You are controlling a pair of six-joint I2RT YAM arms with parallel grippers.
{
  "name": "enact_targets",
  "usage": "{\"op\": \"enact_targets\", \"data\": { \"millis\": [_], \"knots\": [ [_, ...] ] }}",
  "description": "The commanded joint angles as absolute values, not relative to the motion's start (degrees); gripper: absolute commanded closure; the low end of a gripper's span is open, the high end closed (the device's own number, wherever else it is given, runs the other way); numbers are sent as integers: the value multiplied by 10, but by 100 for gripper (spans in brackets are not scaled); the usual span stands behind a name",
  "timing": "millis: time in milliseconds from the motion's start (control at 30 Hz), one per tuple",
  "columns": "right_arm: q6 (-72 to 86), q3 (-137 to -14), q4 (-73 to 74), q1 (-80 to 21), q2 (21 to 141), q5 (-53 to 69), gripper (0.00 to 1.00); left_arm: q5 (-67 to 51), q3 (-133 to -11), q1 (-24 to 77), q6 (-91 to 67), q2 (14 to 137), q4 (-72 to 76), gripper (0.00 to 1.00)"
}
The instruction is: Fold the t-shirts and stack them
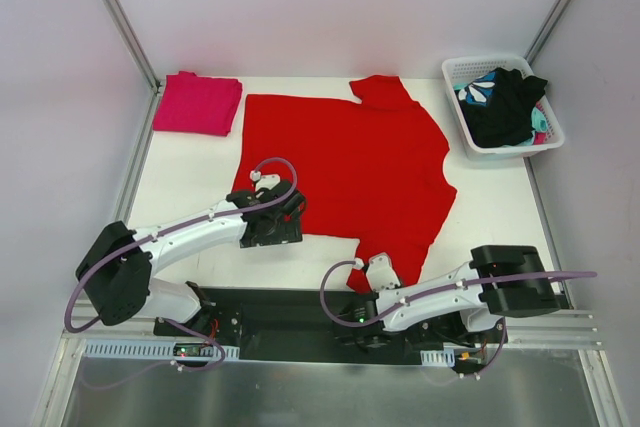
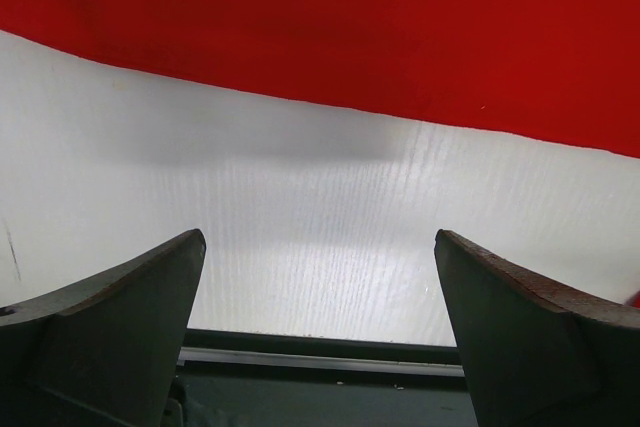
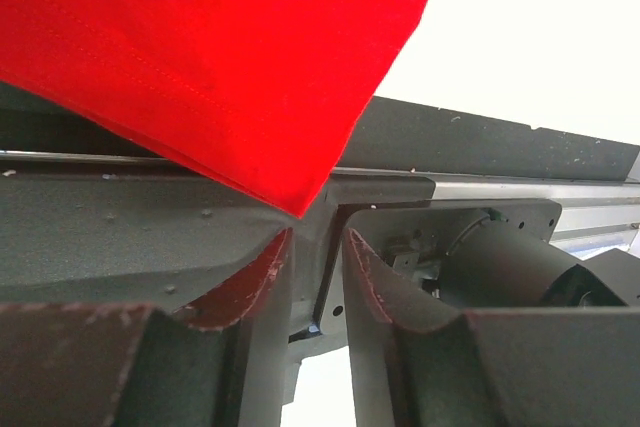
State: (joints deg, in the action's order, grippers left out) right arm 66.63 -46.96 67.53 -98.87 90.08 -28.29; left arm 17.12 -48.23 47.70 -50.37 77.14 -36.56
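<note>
Left gripper (image 2: 318, 239) wide apart beside red t-shirt (image 1: 340, 162) edge; right gripper (image 3: 318, 237) narrowly ajar, empty, at its near corner

Enclosed on three sides by pale, softly and evenly lit walls (image 1: 330, 7) joined at slanting grey metal posts (image 1: 115, 12), with a matt white bench (image 1: 190, 182) edged nearest by a black plate (image 1: 290, 315) and a ribbed aluminium rail (image 1: 560, 325).

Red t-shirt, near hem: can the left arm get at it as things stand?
Probably yes. The left gripper is wide open, low over the table, and the red t-shirt has its hem just ahead of the fingertips, with nothing lying between them.
</note>
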Motion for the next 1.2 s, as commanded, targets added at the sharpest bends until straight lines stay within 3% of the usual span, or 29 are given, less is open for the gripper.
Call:
{"op": "enact_targets", "data": {
  "millis": [0, 800, 1167],
  "knots": [
    [684, -464, 679, -991, 903, -290, 71, 183, -503, 487, -514, 779, -374, 1],
    [693, -482, 684, -982, 949, -323, 70, 182, -517, 504, -522, 795, -374, 1],
    [679, -480, 667, -971, 961, -323, 75, 181, -525, 512, -523, 806, -374, 1]
  ]
}}
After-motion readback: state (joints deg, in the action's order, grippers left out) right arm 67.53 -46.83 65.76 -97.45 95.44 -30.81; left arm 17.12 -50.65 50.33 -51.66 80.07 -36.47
